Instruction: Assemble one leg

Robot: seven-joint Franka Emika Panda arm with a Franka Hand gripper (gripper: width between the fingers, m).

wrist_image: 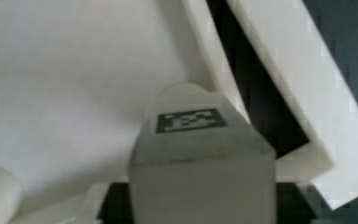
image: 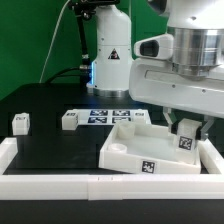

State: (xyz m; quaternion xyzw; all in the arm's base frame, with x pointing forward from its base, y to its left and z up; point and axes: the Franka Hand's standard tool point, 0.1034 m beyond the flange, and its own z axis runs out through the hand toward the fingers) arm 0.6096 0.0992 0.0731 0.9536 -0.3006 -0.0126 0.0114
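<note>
My gripper [image: 185, 128] is shut on the leg [image: 185, 140], a small white block with a black-and-white tag. It holds the leg upright over the right inner corner of the large white tray-like part [image: 125, 152]. In the wrist view the leg [wrist_image: 194, 165] fills the space between my dark fingers [wrist_image: 119, 200], its tagged end pointing at the tray's floor [wrist_image: 69, 90] beside the tray's wall [wrist_image: 197, 45]. I cannot tell whether the leg's end touches the tray. Look-alike legs stand at the exterior view's left [image: 20, 122] and centre-left [image: 69, 120], and another stands behind the tray [image: 138, 117].
The marker board [image: 105, 115] lies on the black table behind the tray. A white frame rail [image: 60, 185] runs along the front and up the right side [image: 212, 160], close to the tray. The robot's base [image: 108, 55] stands at the back.
</note>
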